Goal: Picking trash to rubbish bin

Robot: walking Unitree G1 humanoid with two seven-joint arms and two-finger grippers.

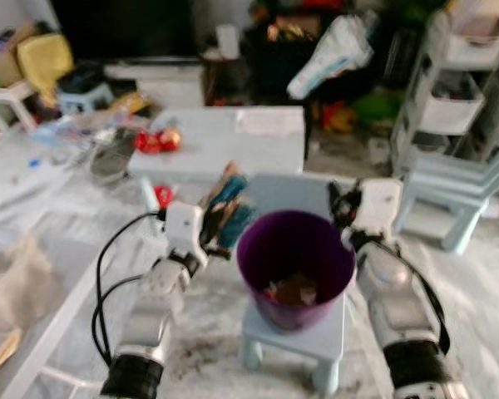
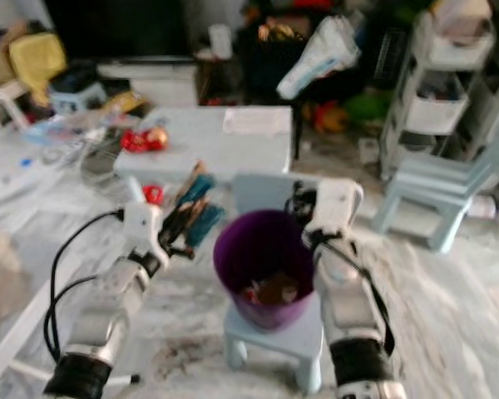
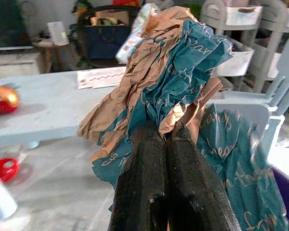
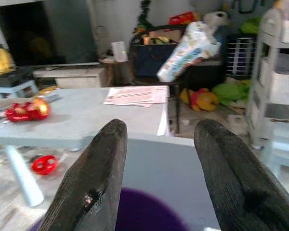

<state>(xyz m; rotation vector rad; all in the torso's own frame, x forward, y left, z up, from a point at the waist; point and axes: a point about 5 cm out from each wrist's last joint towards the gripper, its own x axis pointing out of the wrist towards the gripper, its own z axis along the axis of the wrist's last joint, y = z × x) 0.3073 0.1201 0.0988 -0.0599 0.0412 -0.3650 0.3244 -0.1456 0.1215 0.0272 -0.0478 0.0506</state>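
Left end effector [image 3: 164, 137] pressed together on crumpled teal-and-brown paper [image 3: 168, 82], held just beside the rim of the purple bin [image 1: 295, 266]. Right end effector [image 4: 159, 168] spread and empty, close above the right side of the bin. Bin on a small pale stool [image 1: 293, 341], some trash [image 1: 295, 289] inside.

Left gripper [image 3: 164, 139] jaws pressed together; right gripper [image 4: 159, 144] jaws spread.

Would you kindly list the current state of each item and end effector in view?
Left end effector: shut on crumpled paper.
Crumpled paper: held aloft, beside the bin's rim, not yet dropped.
Right end effector: open, holding nothing, at the bin's right side.
Purple bin: upright on a small stool, some trash inside.
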